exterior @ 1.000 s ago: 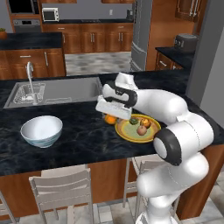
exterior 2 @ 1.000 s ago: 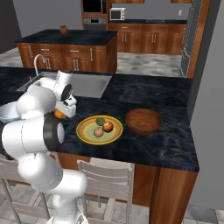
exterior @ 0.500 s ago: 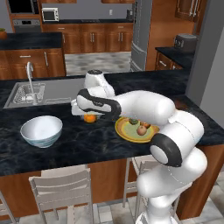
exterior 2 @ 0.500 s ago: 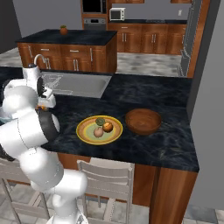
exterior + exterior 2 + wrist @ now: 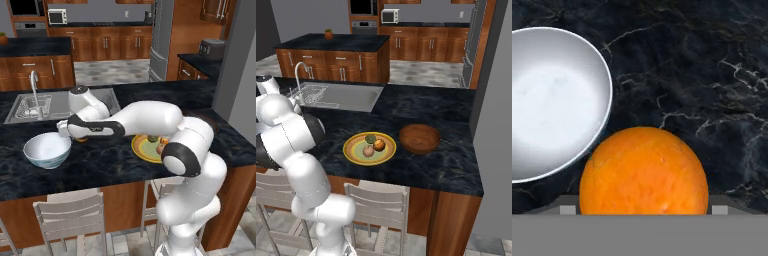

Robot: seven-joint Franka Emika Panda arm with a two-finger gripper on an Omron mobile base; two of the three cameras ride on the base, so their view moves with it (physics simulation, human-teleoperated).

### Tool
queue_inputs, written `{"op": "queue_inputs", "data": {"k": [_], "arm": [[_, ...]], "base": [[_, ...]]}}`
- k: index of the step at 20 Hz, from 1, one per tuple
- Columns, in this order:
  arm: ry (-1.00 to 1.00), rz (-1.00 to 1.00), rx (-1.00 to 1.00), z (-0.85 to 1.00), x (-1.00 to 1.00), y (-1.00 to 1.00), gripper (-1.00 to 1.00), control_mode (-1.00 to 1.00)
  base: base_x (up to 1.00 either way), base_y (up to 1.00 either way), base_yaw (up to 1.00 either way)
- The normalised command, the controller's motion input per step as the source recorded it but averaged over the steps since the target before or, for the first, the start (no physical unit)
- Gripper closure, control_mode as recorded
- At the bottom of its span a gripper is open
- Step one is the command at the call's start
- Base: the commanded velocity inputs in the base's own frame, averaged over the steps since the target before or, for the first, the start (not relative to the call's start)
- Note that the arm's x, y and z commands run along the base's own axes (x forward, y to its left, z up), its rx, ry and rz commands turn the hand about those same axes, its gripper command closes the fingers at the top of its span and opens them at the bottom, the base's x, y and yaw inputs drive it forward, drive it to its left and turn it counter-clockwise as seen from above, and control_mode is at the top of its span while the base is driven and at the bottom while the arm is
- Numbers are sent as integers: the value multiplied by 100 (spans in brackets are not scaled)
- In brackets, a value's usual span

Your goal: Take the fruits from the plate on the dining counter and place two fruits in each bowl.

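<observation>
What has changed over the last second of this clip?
The gripper, shut on the orange fruit, has carried it left from beside the plate to the rim of the white bowl. Three fruits on the plate, and the wooden bowl, stayed put.

Free room and obstacles on the dining counter (image 5: 100,165)

The white bowl (image 5: 47,149) is seen with an open, unfilled mouth, and bare black stone is left all around it; the orange fruit (image 5: 644,171) held in the gripper (image 5: 75,136) is placed just beside its rim, above the stone. The sink (image 5: 37,106) and its faucet (image 5: 34,85) are set behind the bowl, near that side. The stretched arm is laid across the space between bowl and plate (image 5: 351,150). On the plate, three fruits are clustered toward the wooden bowl (image 5: 419,138), which stands close beside it, unfilled
</observation>
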Motion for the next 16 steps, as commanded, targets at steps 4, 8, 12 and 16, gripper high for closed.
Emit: {"op": "queue_inputs", "data": {"k": [4,8,12,16], "arm": [[0,0,5,8,24,43,100,-100],[0,0,16,-4,27,43,100,-100],[-8,0,2,-18,28,51,100,-100],[-2,0,0,-30,17,39,100,-100]], "base": [[0,0,0],[0,0,0],[0,0,0],[0,0,0]]}}
